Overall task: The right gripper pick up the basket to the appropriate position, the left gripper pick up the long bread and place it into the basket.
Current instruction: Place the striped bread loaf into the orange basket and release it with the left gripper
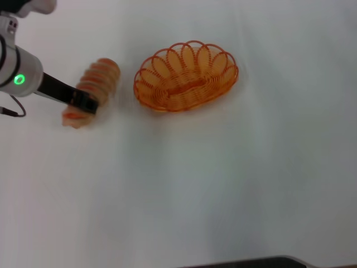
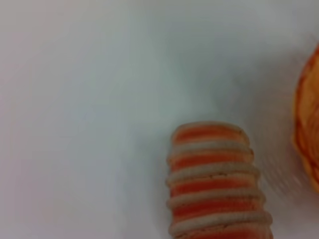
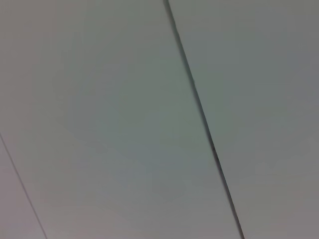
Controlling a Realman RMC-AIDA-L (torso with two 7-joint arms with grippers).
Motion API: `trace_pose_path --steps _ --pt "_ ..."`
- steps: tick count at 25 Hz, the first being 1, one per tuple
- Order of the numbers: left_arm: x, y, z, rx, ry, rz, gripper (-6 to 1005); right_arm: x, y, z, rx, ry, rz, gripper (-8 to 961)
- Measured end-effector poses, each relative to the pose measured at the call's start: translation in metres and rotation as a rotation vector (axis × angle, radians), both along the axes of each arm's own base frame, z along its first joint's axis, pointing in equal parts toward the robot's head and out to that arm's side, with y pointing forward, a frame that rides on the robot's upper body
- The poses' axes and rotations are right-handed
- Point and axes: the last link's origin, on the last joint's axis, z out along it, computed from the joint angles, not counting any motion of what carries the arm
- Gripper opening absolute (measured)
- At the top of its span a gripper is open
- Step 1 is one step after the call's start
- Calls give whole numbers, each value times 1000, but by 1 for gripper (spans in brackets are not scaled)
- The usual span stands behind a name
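Observation:
The long bread (image 1: pixel 99 78), pale tan with orange crosswise stripes, lies on the white table to the left of the basket. My left gripper (image 1: pixel 83 102) comes in from the left and sits over the bread's near end, covering part of it. In the left wrist view the bread (image 2: pixel 214 189) fills the lower middle, with an orange sliver of the basket (image 2: pixel 309 129) at the edge. The oval orange wire basket (image 1: pixel 187 77) stands empty on the table at the upper middle. The right gripper is out of view; its wrist view shows only pale grey surfaces.
The white table (image 1: pixel 212 184) stretches wide in front of and to the right of the basket. A dark edge (image 1: pixel 262 262) shows at the bottom of the head view. A thin dark seam (image 3: pixel 199 114) crosses the right wrist view.

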Motion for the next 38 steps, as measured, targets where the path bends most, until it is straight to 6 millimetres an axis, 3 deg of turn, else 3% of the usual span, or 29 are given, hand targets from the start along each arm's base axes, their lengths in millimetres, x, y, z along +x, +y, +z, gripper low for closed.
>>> trace_pose_path --steps 10,15,21,26,38 --pt "0 15 26 63 38 -81 469 -1 1 1 4 2 4 839" --pt "20 16 30 22 26 -235 441 -1 1 3 6 2 8 838" --pt "61 16 27 -92 -55 -486 412 0 0 4 3 -3 6 838" --pt "91 12 18 -203 -97 -685 362 2 -2 5 1 -7 4 838" --pt "96 11 -18 -307 -62 -806 252 4 -9 -1 -24 2 15 839"
